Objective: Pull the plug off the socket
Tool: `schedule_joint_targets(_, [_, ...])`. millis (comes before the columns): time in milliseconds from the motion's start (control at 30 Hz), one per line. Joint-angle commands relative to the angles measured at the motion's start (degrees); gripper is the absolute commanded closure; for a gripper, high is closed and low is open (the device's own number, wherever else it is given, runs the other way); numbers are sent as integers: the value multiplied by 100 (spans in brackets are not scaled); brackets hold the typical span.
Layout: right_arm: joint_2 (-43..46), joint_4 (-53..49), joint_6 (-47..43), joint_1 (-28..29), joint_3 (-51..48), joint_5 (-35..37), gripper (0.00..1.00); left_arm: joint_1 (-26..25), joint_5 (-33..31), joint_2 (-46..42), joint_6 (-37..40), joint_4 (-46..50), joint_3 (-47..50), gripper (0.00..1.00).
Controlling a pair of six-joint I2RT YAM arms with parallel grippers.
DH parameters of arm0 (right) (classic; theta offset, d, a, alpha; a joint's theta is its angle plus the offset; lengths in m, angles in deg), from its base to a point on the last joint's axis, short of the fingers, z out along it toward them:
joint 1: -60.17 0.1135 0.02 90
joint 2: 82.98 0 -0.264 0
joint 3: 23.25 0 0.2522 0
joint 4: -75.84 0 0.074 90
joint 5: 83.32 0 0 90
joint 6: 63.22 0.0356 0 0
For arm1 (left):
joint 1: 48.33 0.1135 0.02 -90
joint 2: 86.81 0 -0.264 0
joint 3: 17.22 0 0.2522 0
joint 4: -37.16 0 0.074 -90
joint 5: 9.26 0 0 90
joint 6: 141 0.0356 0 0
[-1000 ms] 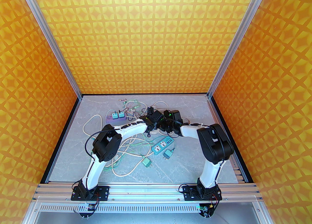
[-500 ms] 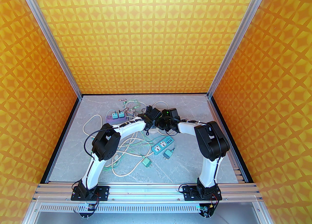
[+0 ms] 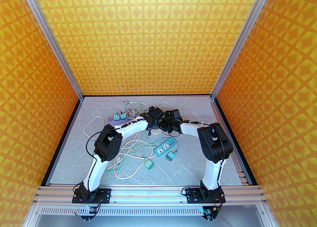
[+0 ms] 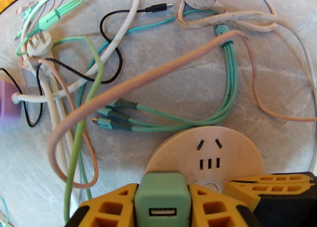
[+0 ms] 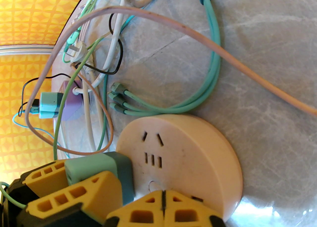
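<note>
The socket (image 4: 210,151) is a round cream disc lying flat on the grey table, also in the right wrist view (image 5: 183,147) and under both wrists in the top view (image 3: 156,132). The plug (image 4: 162,191), a green cube charger with a USB port, stands on the socket's near left edge with its prongs hidden. My left gripper (image 4: 163,192) is shut on the plug from both sides, as the right wrist view confirms (image 5: 74,179). My right gripper (image 5: 162,196) is shut, its yellow tips pressed together on the socket's top face beside the plug.
Loose cables (image 3: 128,151) tangle across the table's left half. A teal power strip (image 3: 165,147) and two loose teal chargers (image 3: 148,164) lie nearer the bases. A purple strip (image 3: 117,119) holding two chargers sits far left. Teal multi-tip cables (image 4: 116,114) lie just beyond the socket.
Both wrists shifted slightly left and farther back over the round socket. The left jaws have tightened a little on the green plug. The right gripper stayed shut.
</note>
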Motion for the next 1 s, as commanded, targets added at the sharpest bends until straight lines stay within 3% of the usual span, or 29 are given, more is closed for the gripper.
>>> schedule_joint_targets(0, [-452, -911, -153, 46, -151, 759, 100, 121, 434, -313, -121, -121, 241, 72])
schedule_joint_targets(233, [-510, -1028, -179, 114, -52, 785, 100, -210, 243, 171, 207, 368, -406, 74])
schedule_joint_targets(433, [-573, -1064, -184, 192, 22, 785, 100, -553, -515, 468, 619, 888, -1028, 73])
schedule_joint_targets(600, [-592, -1091, -176, 217, 47, 801, 100, -563, -588, 565, 593, 1036, -1144, 74])
schedule_joint_targets(967, [-590, -1097, -188, 219, 12, 831, 100, 97, 534, -307, -150, 194, 59, 75])
